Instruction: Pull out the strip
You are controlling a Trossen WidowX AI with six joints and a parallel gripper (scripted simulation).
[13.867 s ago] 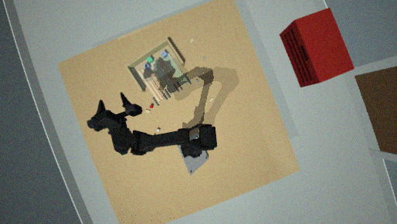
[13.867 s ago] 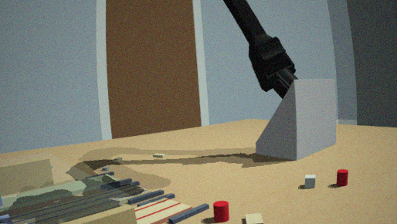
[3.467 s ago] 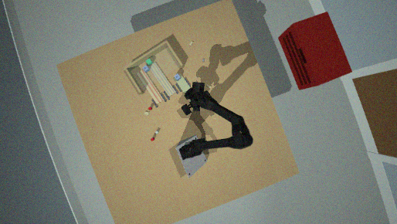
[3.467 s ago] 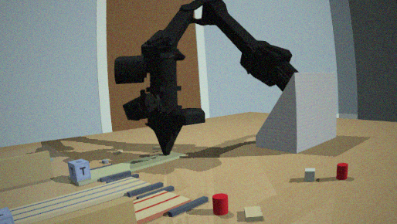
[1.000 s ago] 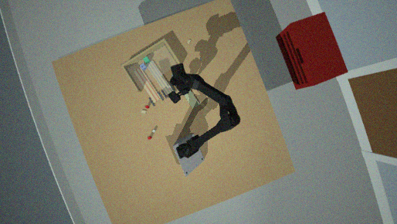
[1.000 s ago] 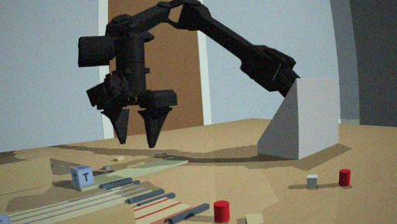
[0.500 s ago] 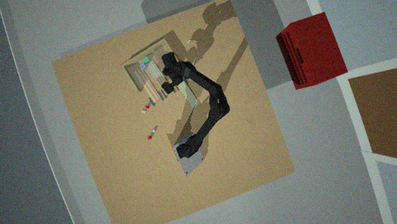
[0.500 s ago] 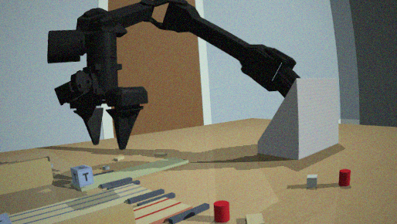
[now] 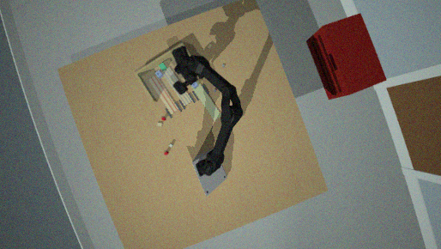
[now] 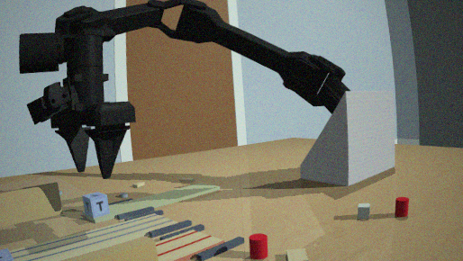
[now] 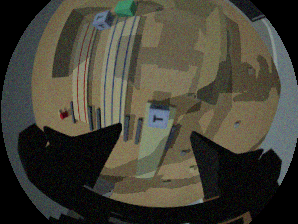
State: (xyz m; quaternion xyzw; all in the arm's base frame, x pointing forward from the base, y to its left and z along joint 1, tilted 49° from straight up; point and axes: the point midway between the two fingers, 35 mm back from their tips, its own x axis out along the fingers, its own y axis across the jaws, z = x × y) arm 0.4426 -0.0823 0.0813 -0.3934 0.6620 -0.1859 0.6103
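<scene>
The bench (image 9: 266,172) is a tan, square top standing on a pale grey floor (image 9: 365,206), with a red box (image 9: 346,55) off one corner and a brown panel (image 10: 180,81) framed in white against the wall behind. The arm's base sits on a small grey plate (image 9: 212,182) near the bench's middle, and in the side view a pale grey wedge block (image 10: 356,137) stands by the arm's lower end. A shallow tray (image 9: 148,79) holds a row of long strips, some with dark grips at their ends (a few carry red lines). Two red cylinders (image 10: 258,246) and a small grey block (image 10: 363,211) lie loose on the tan surface.

The labelled cube (image 10: 95,205), pale blue-white with a dark T on its side, rests on the near end of a pale green strip (image 10: 180,194) that runs away across the bench. A green cube (image 9: 162,66) and another small blue cube (image 9: 159,74) sit at the far end of the tray.

The tool (image 10: 94,173) hangs above the bench with its fingers pointing down, spread wide and gripping nothing. From the side the labelled cube lies below it and just toward the viewer, not touching it. In the wrist view the cube (image 11: 158,115) shows in the gap between the two dark fingers, ahead of them, with the green strip running down past it.
</scene>
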